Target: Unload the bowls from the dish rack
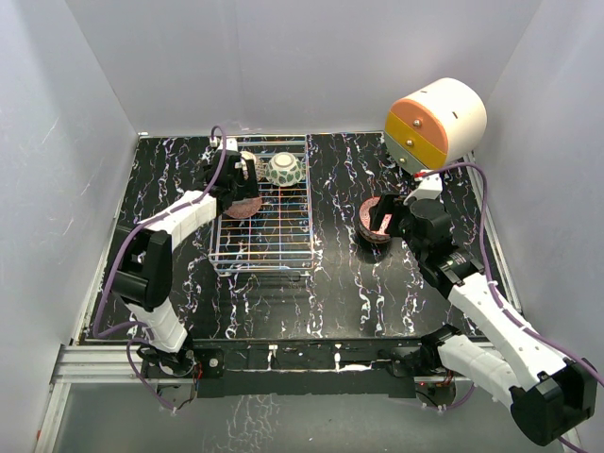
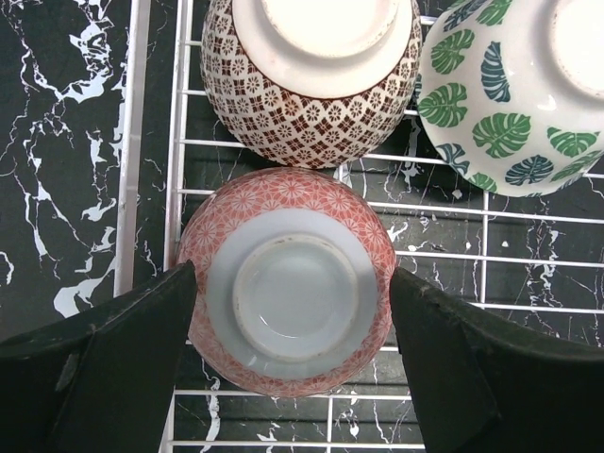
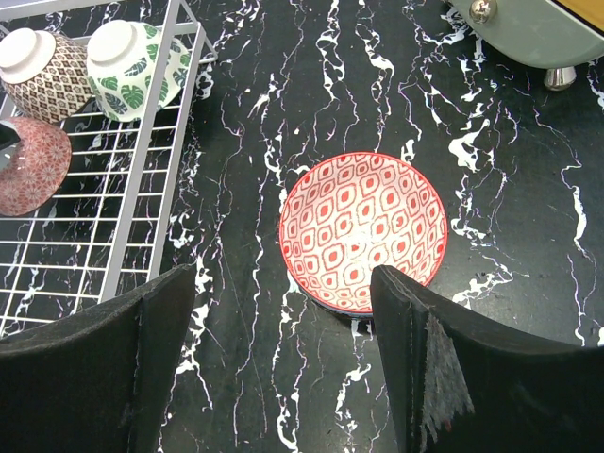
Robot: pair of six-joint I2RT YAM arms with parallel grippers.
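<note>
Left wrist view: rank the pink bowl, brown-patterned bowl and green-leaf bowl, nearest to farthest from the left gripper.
1. pink bowl: upside down, directly between the fingers of the left gripper.
2. brown-patterned bowl: just beyond the pink one, straight ahead.
3. green-leaf bowl: beyond and off to the view's right.

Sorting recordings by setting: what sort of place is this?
Probably a lab test cell, not a kitchen: bare white walls box in a marbled table, robot arms are bolted at its near edge, and the rack of bowls looks like a staged prop.
</note>
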